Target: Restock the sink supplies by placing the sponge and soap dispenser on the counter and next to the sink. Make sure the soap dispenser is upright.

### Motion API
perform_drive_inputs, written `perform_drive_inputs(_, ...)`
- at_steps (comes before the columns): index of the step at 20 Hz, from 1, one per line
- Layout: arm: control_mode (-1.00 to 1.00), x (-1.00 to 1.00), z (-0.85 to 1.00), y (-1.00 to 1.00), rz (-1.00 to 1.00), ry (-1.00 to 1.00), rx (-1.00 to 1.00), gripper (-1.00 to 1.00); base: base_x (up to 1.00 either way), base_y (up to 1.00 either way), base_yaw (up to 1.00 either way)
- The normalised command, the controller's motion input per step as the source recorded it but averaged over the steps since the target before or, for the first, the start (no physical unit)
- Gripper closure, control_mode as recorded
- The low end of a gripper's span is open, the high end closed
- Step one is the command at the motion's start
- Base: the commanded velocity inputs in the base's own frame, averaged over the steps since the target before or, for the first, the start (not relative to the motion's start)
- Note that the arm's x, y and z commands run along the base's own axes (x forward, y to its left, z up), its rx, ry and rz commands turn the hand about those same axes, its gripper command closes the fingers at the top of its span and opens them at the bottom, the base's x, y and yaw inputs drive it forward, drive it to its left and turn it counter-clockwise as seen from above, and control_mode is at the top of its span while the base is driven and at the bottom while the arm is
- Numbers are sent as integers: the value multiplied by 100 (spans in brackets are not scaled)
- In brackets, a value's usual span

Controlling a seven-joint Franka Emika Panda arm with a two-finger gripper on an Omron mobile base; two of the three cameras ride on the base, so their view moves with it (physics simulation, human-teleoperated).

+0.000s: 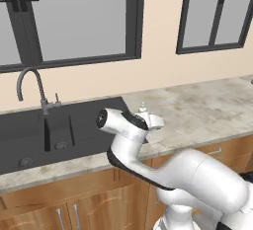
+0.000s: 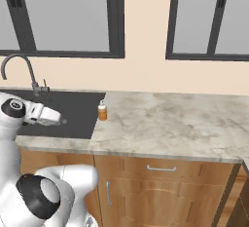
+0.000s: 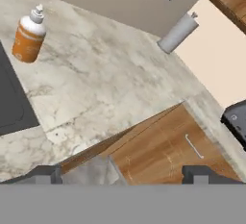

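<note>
Marbled desk [image 1: 207,110] is carrying the soap dispenser [image 1: 143,107] upright beside the sink [image 1: 29,135]. From the right, the dispenser [image 2: 102,110] is standing at the basin's corner. Hand view: the tool [image 3: 125,174] is gaping wide, holding nothing, the dispenser [image 3: 29,35] far off.

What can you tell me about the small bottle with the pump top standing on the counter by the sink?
The small orange bottle with a white shoulder and thin white pump nozzle looks like smooth plastic. It stands upright on the beige-grey marbled stone counter, near the right edge of the black sunken sink. Only its base touches the counter; nothing else touches it. In the left base view the arm partly hides it, with just the pump tip showing.
</note>
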Motion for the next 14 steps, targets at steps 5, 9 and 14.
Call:
perform_drive_inputs(5,-100,-54,50,-50,1,-35,48,-100,0,0,0)
perform_drive_inputs(9,-100,-43,12,-79,19,-12,41,-100,0,0,0)
perform_drive_inputs(14,-100,-34,0,-53,29,2,19,-100,0,0,0)
